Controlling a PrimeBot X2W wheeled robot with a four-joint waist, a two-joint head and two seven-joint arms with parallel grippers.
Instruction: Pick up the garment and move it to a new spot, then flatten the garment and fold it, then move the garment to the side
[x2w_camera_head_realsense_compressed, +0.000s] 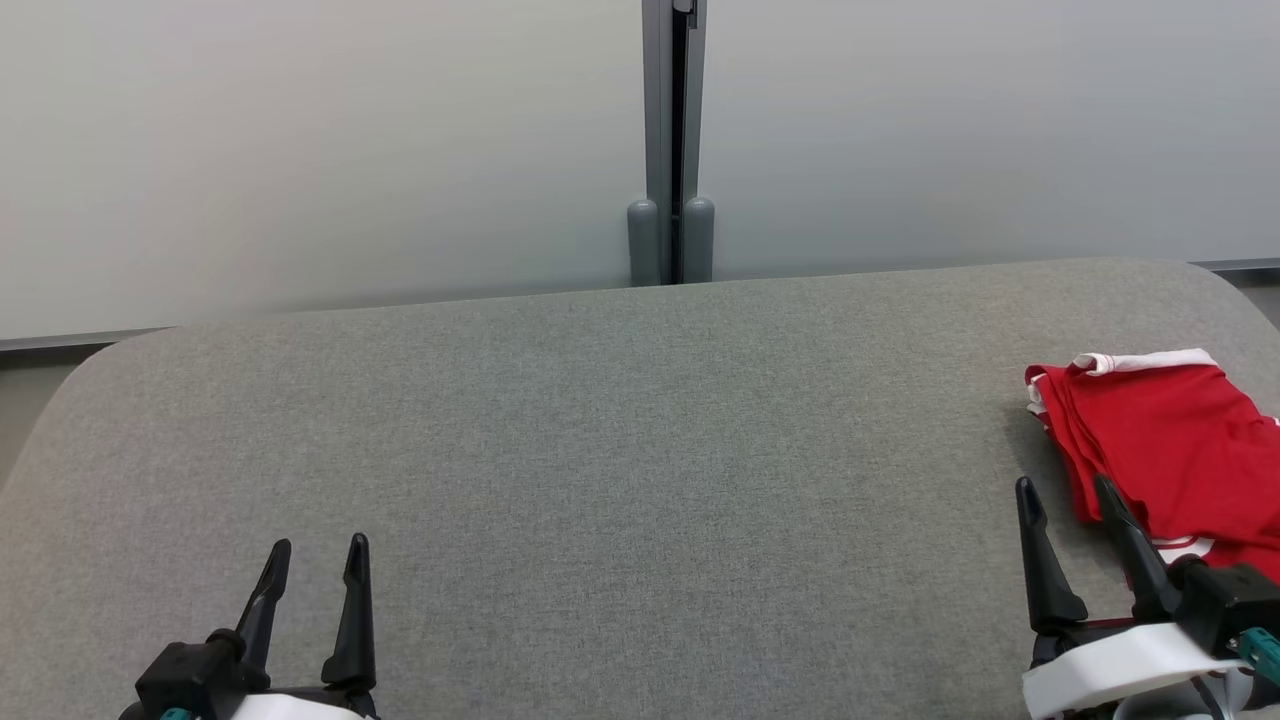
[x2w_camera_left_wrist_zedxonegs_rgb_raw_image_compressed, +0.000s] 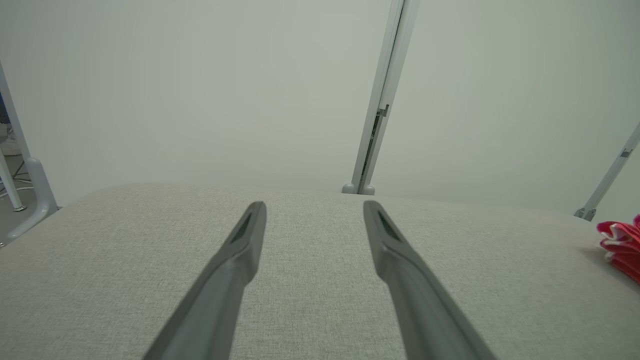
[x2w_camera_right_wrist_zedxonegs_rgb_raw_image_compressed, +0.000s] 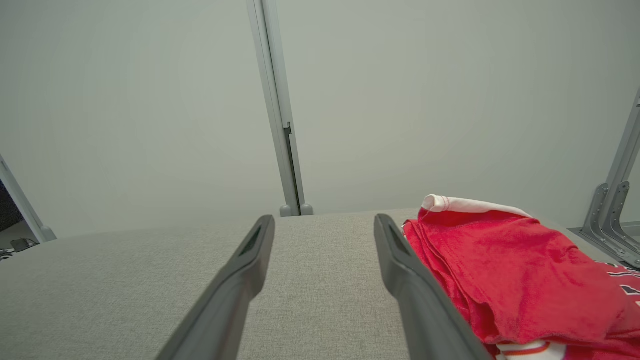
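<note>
The garment (x2w_camera_head_realsense_compressed: 1170, 440) is a red shirt with white trim, lying folded in a pile at the right edge of the grey table (x2w_camera_head_realsense_compressed: 620, 430). In the right wrist view the garment (x2w_camera_right_wrist_zedxonegs_rgb_raw_image_compressed: 510, 270) lies just right of my right finger, and its edge shows in the left wrist view as red cloth (x2w_camera_left_wrist_zedxonegs_rgb_raw_image_compressed: 622, 247) at far right. My right gripper (x2w_camera_head_realsense_compressed: 1065, 490) stands open at the lower right, just left of the garment, nothing between its fingers. My left gripper (x2w_camera_head_realsense_compressed: 318, 548) is open at the lower left, far from the garment, over bare table.
A pale partition wall (x2w_camera_head_realsense_compressed: 320, 150) runs behind the table, with a grey post (x2w_camera_head_realsense_compressed: 672, 150) at its middle. A metal bracket (x2w_camera_right_wrist_zedxonegs_rgb_raw_image_compressed: 615, 210) stands beyond the table's right end. The table's fabric top stretches wide between the two grippers.
</note>
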